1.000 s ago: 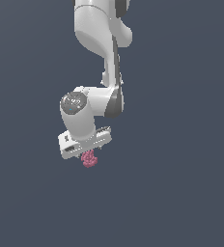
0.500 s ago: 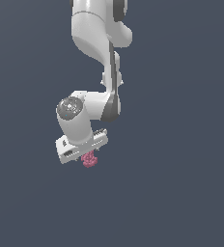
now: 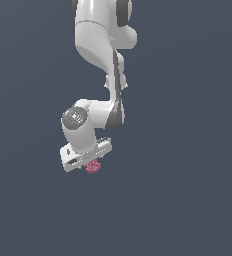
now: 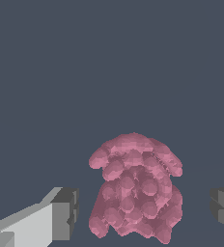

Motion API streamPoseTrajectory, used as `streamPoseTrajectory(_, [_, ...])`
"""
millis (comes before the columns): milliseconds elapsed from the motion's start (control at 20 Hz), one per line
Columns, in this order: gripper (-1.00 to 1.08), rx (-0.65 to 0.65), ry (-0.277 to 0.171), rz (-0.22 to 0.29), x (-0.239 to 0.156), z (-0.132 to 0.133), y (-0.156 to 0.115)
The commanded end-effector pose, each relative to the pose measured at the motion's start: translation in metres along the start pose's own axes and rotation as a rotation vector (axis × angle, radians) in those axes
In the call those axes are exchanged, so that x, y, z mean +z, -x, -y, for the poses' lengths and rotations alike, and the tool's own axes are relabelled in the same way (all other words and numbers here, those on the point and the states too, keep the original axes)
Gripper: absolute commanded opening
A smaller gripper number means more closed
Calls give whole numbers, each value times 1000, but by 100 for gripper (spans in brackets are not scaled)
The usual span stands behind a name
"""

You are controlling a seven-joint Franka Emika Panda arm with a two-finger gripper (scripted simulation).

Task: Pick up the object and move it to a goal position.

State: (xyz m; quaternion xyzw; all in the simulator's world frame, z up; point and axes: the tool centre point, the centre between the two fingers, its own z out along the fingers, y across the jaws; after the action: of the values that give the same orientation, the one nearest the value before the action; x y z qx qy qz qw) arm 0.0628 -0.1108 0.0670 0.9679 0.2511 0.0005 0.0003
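The object (image 3: 93,167) is a small pink-red lumpy cluster of beads, lying just under the white gripper (image 3: 90,162) in the exterior view. In the wrist view the object (image 4: 135,193) sits between the two dark fingertips (image 4: 68,212), with a narrow gap on one side and a wider gap on the other. The gripper (image 4: 145,212) is open around the object and does not touch it. The hand hides the fingers in the exterior view.
The white arm (image 3: 100,45) comes down from above the object. The ground (image 3: 188,200) is a plain dark grey-blue surface. No other objects and no goal marker show.
The hand has moved down and slightly toward the exterior view's left, closer over the object. The object has stayed in place.
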Motion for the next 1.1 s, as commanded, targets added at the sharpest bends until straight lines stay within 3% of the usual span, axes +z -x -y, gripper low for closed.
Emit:
streamPoseTrajectory(0, [100, -1, -1, 1, 15, 1, 1])
streamPoseTrajectory(400, [100, -2, -1, 1, 28, 0, 0])
streamPoseTrajectory(450, [-100, -2, -1, 1, 28, 0, 0])
streamPoseTrajectory(1050, [-100, -2, -1, 1, 27, 0, 0])
